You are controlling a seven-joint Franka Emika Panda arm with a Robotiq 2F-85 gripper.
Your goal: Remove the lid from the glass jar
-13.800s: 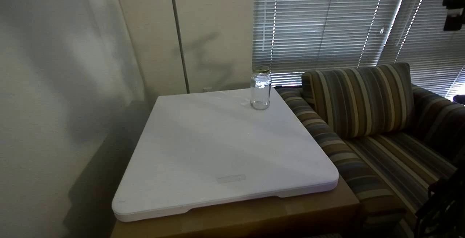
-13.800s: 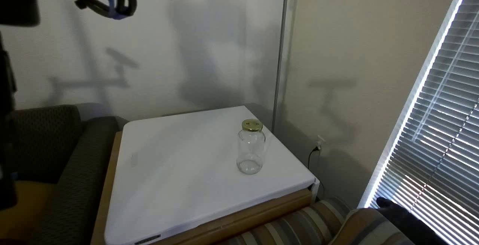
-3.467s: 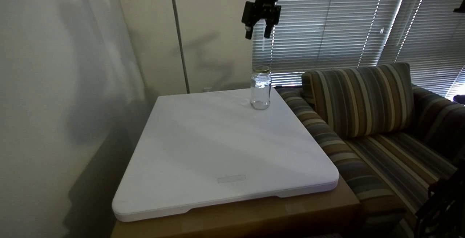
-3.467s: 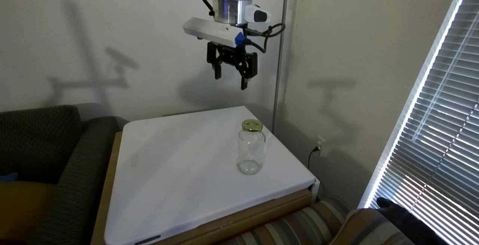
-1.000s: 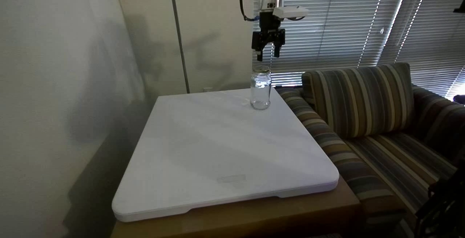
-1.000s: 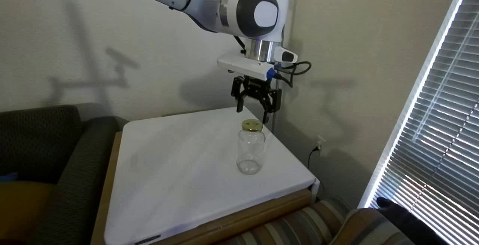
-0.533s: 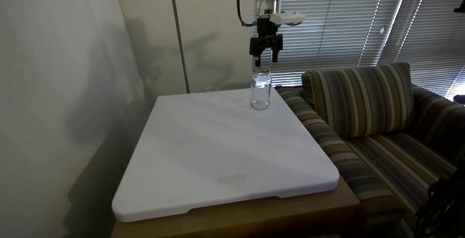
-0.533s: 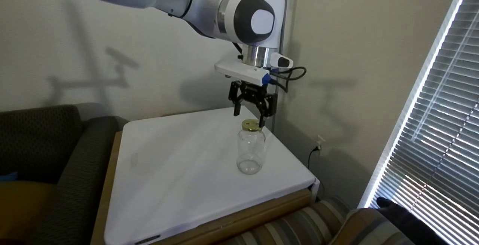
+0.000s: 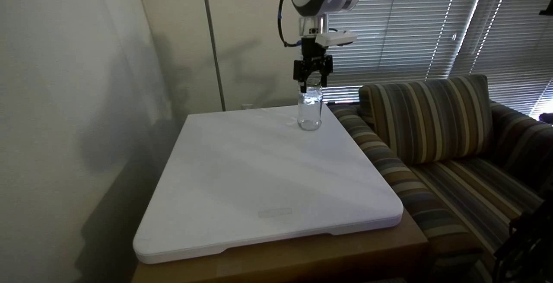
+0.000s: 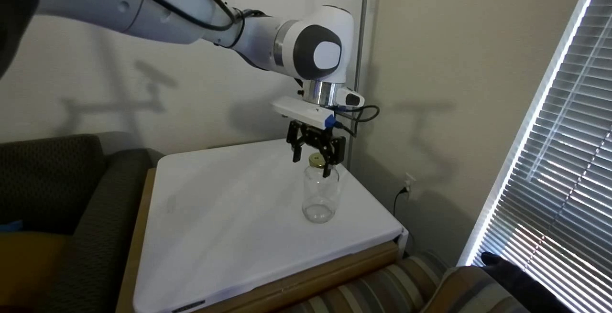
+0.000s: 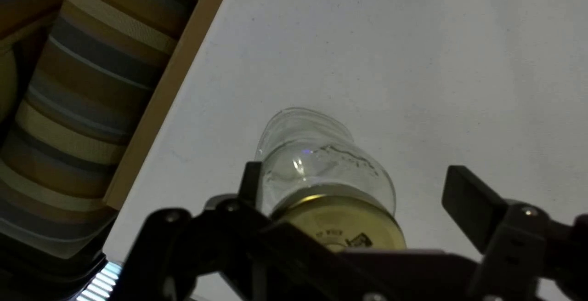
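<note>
The glass jar (image 10: 318,200), clear and empty-looking, stands upright near one edge of the white board, with the gold lid (image 10: 316,160) on its mouth. My gripper (image 9: 314,86) points down over the jar, jaws wide apart at about the height of the lid. In the wrist view one finger (image 11: 250,181) stands close beside the jar, and whether it touches is unclear. The opposite finger (image 11: 473,209) is separated from the lid (image 11: 340,220) by a broad gap. Gripper parts cover the near portion of the lid there.
The white board (image 9: 259,166) lies on a brown box (image 9: 281,259). A striped armchair (image 9: 432,119) adjoins the board's edge on the jar's side. Walls and window blinds (image 10: 564,160) stand behind, and a metal pole (image 10: 359,64) rises by the wall.
My gripper has come down from above the jar to the height of the lid, after a long sideways move. Its jaws have stayed open, and the jar and lid have not moved.
</note>
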